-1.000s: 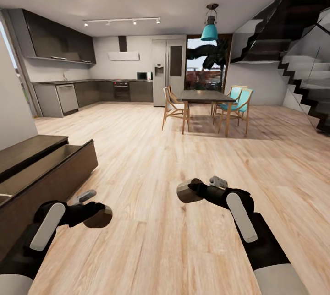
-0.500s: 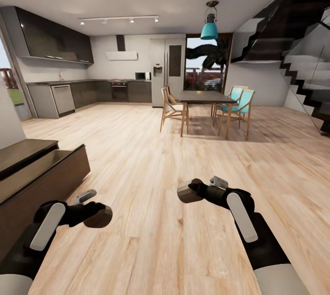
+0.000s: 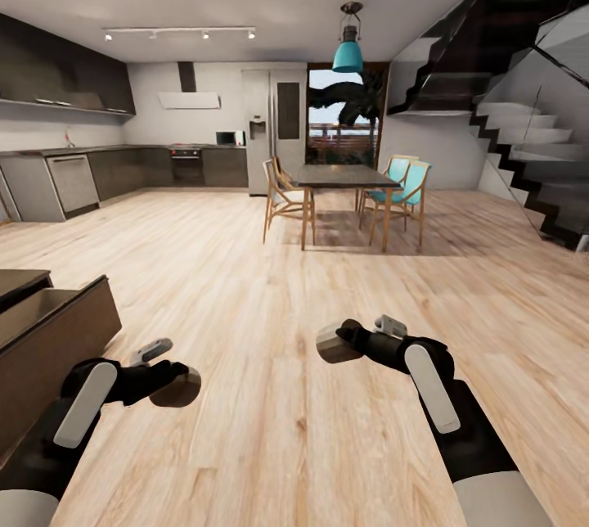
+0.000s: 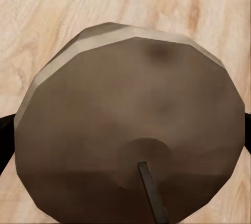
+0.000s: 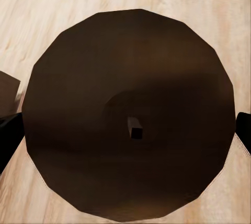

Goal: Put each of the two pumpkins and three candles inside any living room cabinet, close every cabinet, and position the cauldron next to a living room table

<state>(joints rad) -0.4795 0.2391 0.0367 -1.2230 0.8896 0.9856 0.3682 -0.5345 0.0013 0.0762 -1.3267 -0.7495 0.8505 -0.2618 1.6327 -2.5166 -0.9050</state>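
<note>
Currently we list: left gripper clenched around one short beige-grey wax candle; right gripper clenched around a second stubby beige-grey candle, each wick facing its wrist camera. Long, low dark-brown wooden cabinet stands open beside the left gripper, above pale plank floor.

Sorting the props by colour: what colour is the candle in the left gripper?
Beige-grey with a dark wick; the candle shows best in the left wrist view.
</note>
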